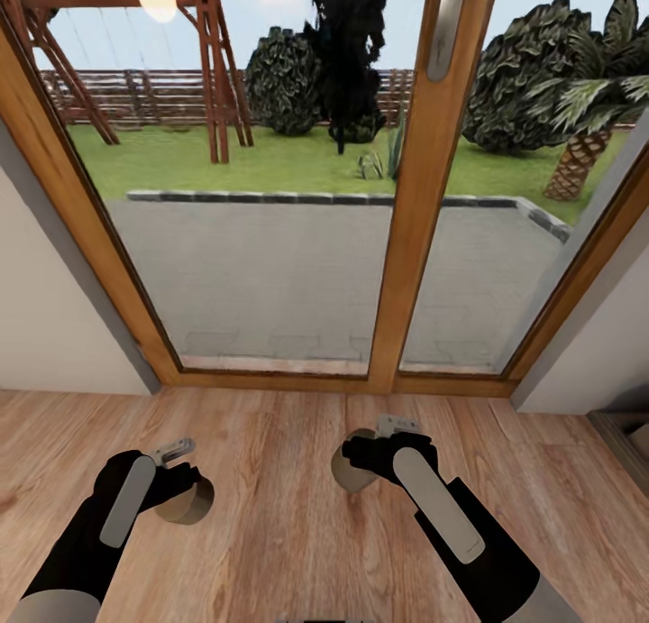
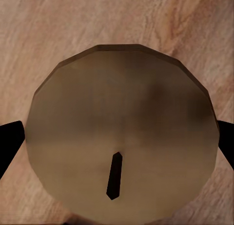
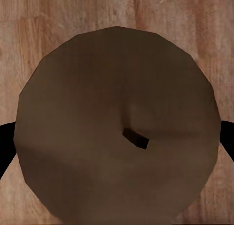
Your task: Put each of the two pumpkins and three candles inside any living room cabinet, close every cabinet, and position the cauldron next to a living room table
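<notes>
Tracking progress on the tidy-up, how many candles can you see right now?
2. One candle is held in the left gripper, the other candle in the right gripper, both above the wooden floor. A third may be elsewhere.

I saw matt, waxy tan candles [image 1: 185, 504] [image 1: 351, 471] with dark wicks, over a smooth warm wood-plank floor [image 1: 297, 533]. The door frame [image 1: 406, 271] looked like varnished wood; my arms' shells looked like black plastic.

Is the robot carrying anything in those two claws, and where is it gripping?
Yes, one candle each: the left gripper holds a candle and the right gripper another candle, each pinched across its round sides.
</notes>
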Robot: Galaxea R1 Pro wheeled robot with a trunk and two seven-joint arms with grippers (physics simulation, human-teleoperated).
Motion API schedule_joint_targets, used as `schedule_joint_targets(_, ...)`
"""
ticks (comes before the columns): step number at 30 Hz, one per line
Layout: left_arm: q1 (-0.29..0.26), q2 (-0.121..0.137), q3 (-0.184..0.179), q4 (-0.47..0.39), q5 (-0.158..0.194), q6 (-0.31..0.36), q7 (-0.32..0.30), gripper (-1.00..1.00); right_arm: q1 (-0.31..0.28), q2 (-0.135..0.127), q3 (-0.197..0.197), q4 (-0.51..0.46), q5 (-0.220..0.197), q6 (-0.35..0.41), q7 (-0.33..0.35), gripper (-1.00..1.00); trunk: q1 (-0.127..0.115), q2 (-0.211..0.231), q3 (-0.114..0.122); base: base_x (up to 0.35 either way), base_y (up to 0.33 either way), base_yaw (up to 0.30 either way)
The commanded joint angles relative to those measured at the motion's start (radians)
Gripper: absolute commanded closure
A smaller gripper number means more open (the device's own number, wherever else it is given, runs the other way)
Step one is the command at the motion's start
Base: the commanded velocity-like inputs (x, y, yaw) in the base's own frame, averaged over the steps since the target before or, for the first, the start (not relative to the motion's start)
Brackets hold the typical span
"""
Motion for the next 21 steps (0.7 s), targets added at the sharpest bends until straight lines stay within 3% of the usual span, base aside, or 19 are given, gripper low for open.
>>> schedule_joint_targets(1,0.0,0.0,0.001,-0.001,0.011,0.003,0.009,1.0,-0.001,-0.001,0.001,-0.001,-0.011,-0.001,-0.004,1.0,-0.004,0.007,0.001,0.0,0.0,0.0)
schedule_joint_targets(11,0.0,0.001,0.001,0.001,0.011,0.002,0.009,1.0,-0.001,-0.001,0.001,-0.001,-0.011,-0.003,0.003,1.0,-0.042,0.077,0.016,0.0,0.0,0.0)
schedule_joint_targets(21,0.0,0.001,0.001,0.001,0.011,0.003,0.009,1.0,-0.001,-0.001,0.001,0.001,-0.011,-0.004,0.005,1.0,-0.081,0.147,0.046,0.0,0.0,0.0)
